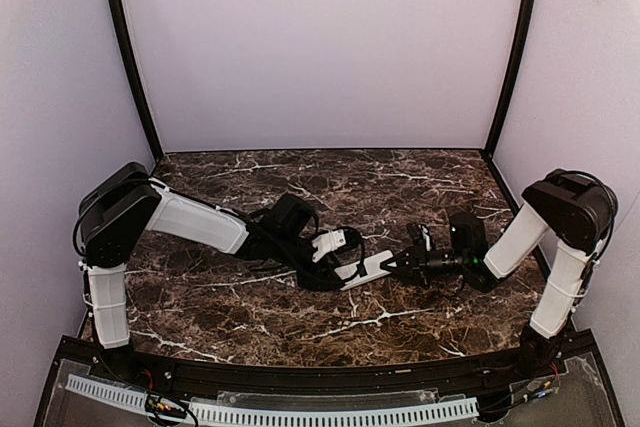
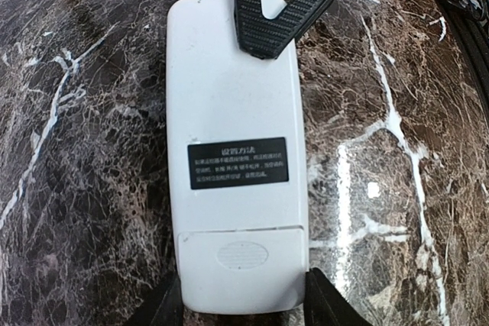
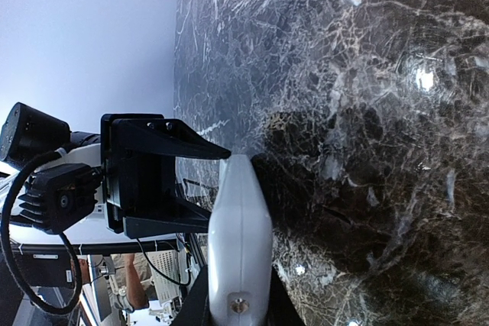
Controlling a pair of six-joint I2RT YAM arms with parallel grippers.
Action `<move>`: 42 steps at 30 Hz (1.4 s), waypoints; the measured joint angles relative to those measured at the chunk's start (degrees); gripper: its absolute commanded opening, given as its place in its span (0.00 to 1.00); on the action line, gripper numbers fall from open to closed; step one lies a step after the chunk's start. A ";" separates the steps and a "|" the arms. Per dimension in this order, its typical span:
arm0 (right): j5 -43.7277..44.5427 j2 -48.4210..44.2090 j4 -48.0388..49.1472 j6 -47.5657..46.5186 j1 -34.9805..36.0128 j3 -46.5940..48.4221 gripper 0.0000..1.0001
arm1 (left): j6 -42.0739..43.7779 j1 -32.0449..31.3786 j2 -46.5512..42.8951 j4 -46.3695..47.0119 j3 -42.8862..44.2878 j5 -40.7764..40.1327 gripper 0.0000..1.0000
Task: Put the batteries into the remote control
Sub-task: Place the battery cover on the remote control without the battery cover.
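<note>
The remote control (image 2: 233, 104) lies back up over the marble table, its plain white back with a black label showing. The small cover plate (image 2: 243, 265) sits closed over the battery recess. My left gripper (image 2: 243, 307) is shut on the cover end, one finger on each side. My right gripper (image 3: 238, 307) is shut on the opposite end, where the remote (image 3: 238, 227) shows edge-on; its black fingers (image 2: 263, 20) show at the top of the left wrist view. In the top view the remote (image 1: 365, 269) spans between both grippers at mid table. No batteries are in view.
The dark marble table (image 1: 300, 332) is walled by pale panels at the back and sides. The left arm (image 1: 195, 217) reaches in from the left and the right arm (image 1: 520, 237) from the right. The left gripper body (image 3: 153, 181) fills the right wrist view's left side.
</note>
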 measured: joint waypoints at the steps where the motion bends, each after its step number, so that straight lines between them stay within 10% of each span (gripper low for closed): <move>1: 0.00 -0.02 0.00 0.00 0.00 0.00 0.00 | 0.04 0.00 0.00 -0.02 0.00 -0.09 0.35; 42: 0.17 -1.33 -4.63 -3.04 0.52 1.31 0.00 | -1.66 -0.55 -3.10 6.21 -8.04 0.74 0.86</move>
